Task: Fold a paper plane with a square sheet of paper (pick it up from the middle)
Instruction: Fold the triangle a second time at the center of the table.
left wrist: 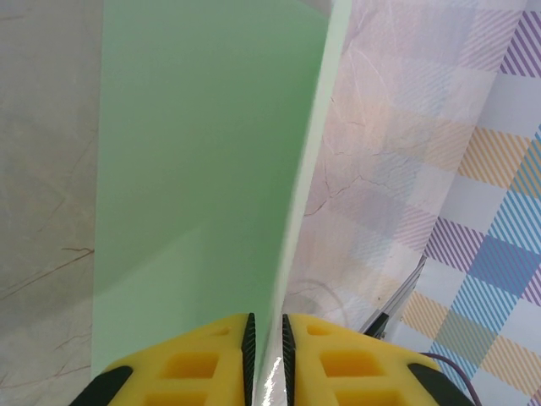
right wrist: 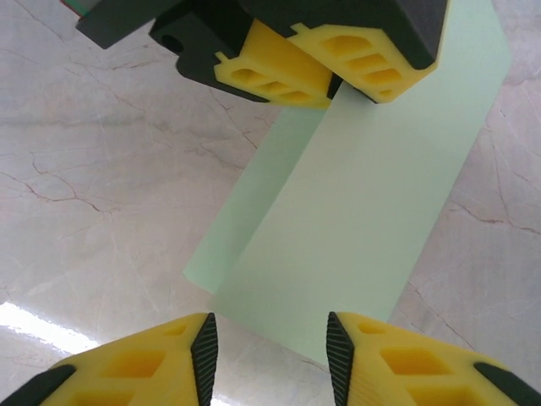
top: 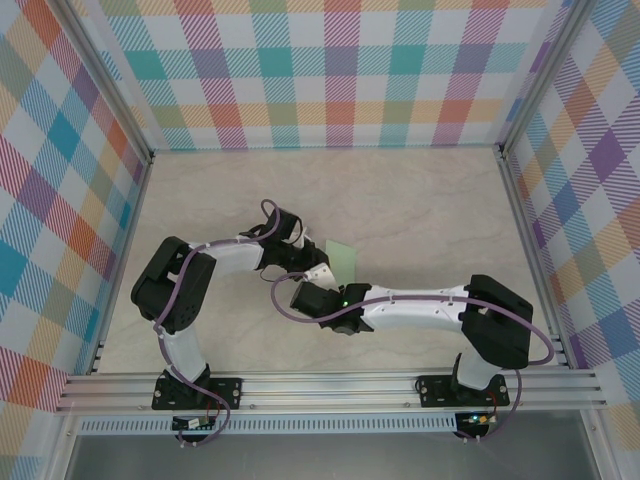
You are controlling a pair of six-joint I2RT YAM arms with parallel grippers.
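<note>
Item: square sheet of paper point(left wrist: 194, 169), judged thin, light, limp, easily creased; your left claw point(left wrist: 266, 328) is closing on one edge, right claw point(right wrist: 270, 334) stands apart, so pinch the free end gently.

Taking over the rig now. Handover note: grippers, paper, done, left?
Left gripper: slightly open, closing on the square sheet of paper at one end but not yet pinching it.
Right gripper: open, holding nothing, fingers facing the sheet's free end.
Sheet: near mid-table between the two grippers, apparently doubled into two layers that do not line up.
Done: sheet picked up, first fold seemingly started.
Left: line up and crease that fold, then the nose and wing folds. No plane shape yet.
</note>
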